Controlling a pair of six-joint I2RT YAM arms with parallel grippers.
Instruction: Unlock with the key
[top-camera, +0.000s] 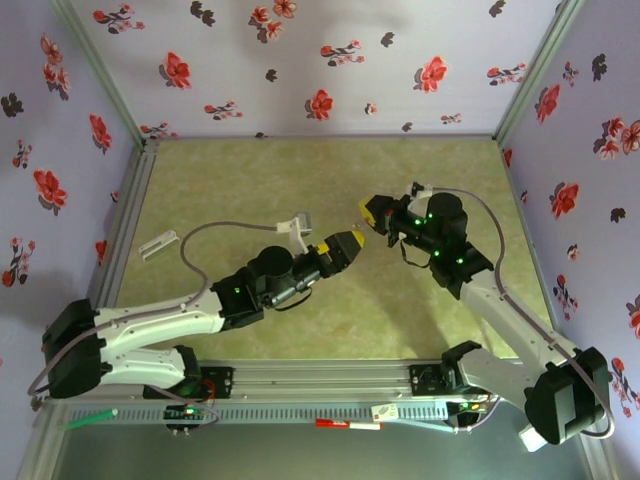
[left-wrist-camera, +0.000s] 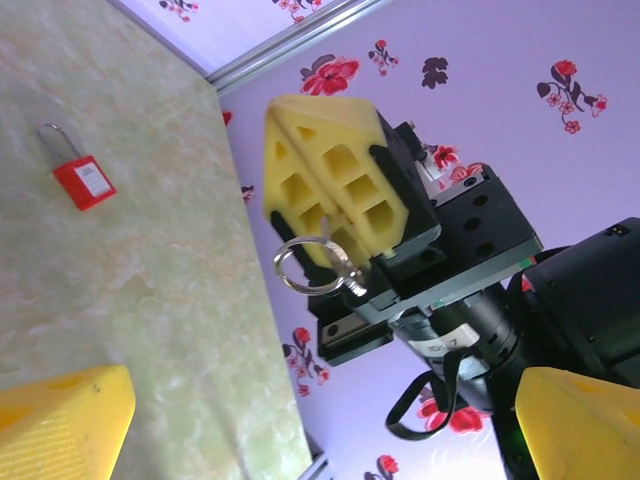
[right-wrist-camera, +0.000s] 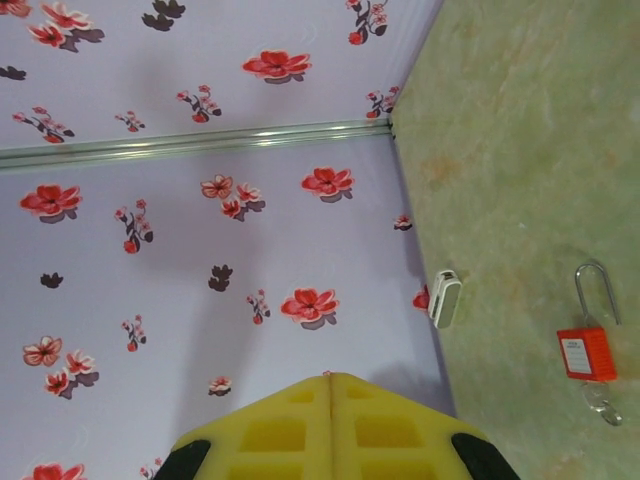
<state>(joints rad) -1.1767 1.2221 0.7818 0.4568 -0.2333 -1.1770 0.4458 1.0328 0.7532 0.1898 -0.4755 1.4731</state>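
My right gripper (top-camera: 375, 212) hangs above the table's middle. Its yellow fingers (left-wrist-camera: 330, 170) are pressed shut on the key (left-wrist-camera: 327, 235). Only a thin sliver of metal shows at the seam, and a steel key ring (left-wrist-camera: 279, 268) dangles below it. In the right wrist view, the right gripper (right-wrist-camera: 327, 378) has its pads closed flat together. My left gripper (top-camera: 352, 240) faces it from just left. In its own view the left gripper (left-wrist-camera: 325, 400) is open wide with nothing between the tips. A red padlock (left-wrist-camera: 83, 180) with a thin wire shackle lies flat on the mat (right-wrist-camera: 587, 352).
A small white block (right-wrist-camera: 445, 298) lies on the mat by the left wall (top-camera: 158, 243). Flowered walls close in the back and both sides. An aluminium rail (top-camera: 330, 375) with a red pen runs along the near edge.
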